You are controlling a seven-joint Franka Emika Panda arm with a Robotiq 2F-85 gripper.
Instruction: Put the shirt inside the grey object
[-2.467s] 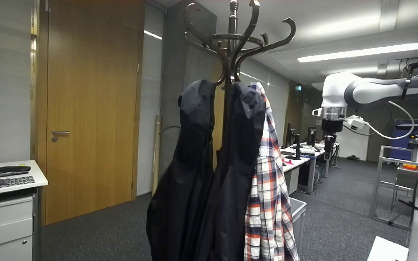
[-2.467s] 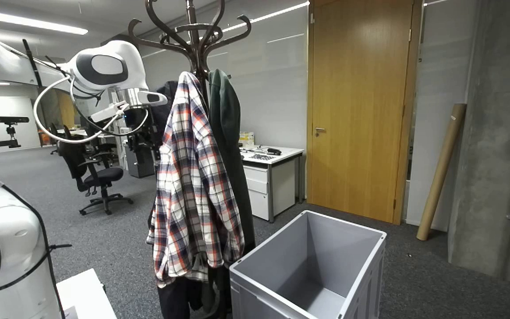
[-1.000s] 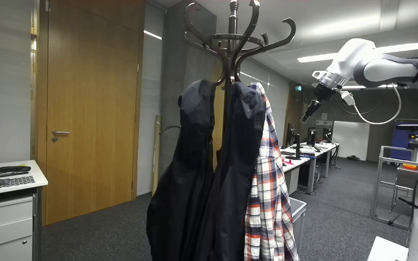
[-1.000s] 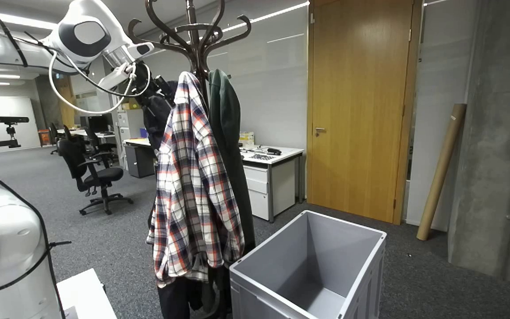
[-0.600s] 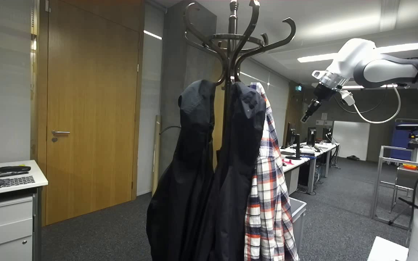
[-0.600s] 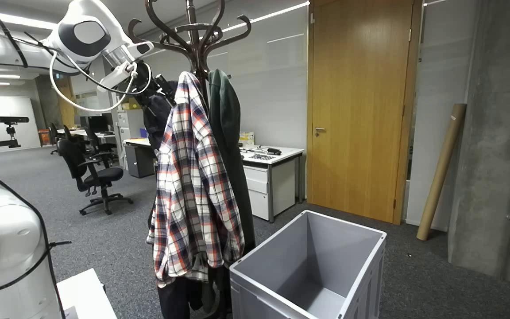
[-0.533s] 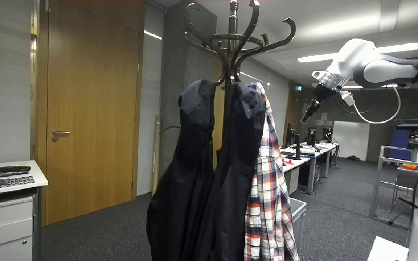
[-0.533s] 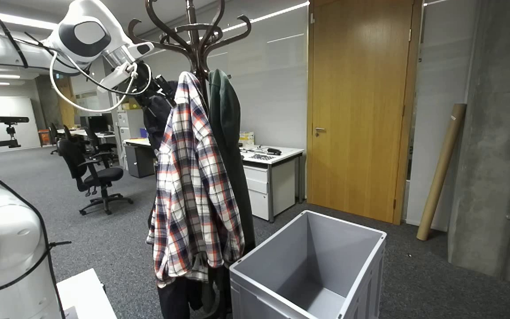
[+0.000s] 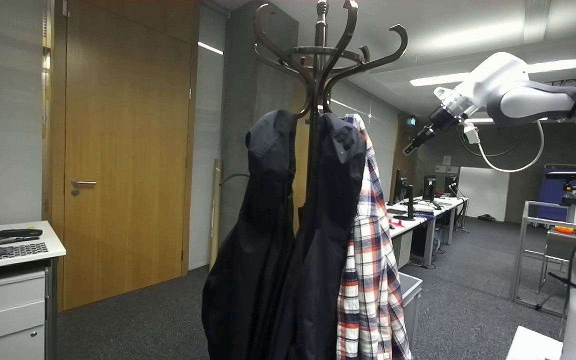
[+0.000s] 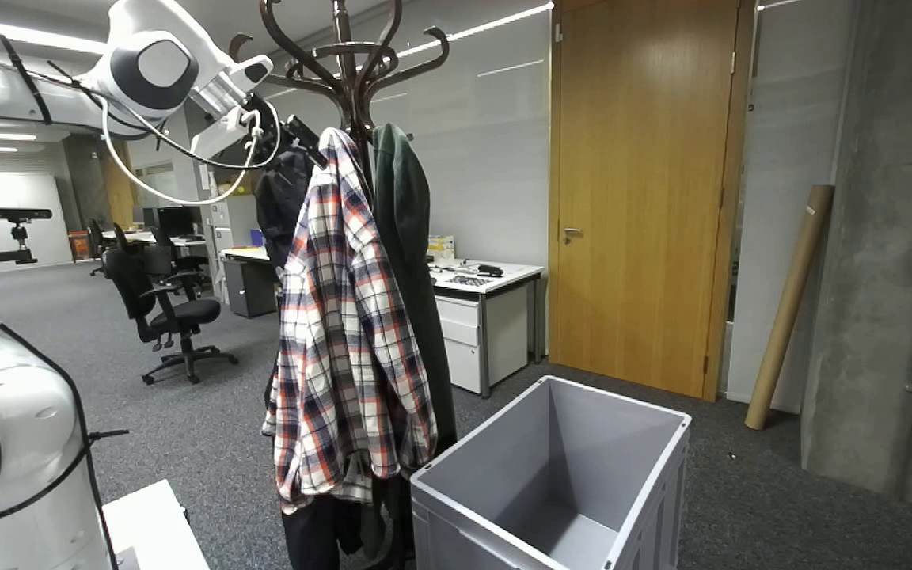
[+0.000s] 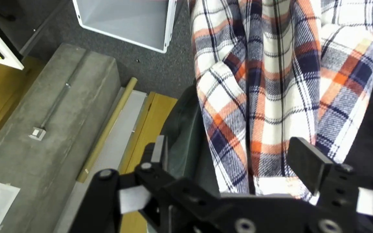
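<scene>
The red, white and dark blue plaid shirt (image 10: 341,317) hangs from the coat rack in both exterior views, limp and long. My gripper (image 9: 410,148) is up at the height of the shirt's top, tilted down toward it; in an exterior view a finger overlaps the shirt's upper edge, and contact cannot be told. In the wrist view the gripper (image 11: 228,144) stands open, its jaws wide apart, with the shirt (image 11: 280,97) beyond and between them and nothing held. The grey object, a bin (image 10: 662,499), stands on the floor beside the hanging clothes, its inside bare.
The dark coat rack (image 10: 357,71) has curved hooks above the shirt. A dark green jacket (image 10: 404,198) hangs close beside the shirt, and dark jackets (image 9: 323,225) hang on its other side. A white desk (image 10: 495,273) and a wooden door (image 10: 638,198) lie behind.
From pointing straight down, my gripper has risen and tilted toward the rack. In the last half second it has tilted further and come closer to the shirt's top. Shirt and bin have not moved.
</scene>
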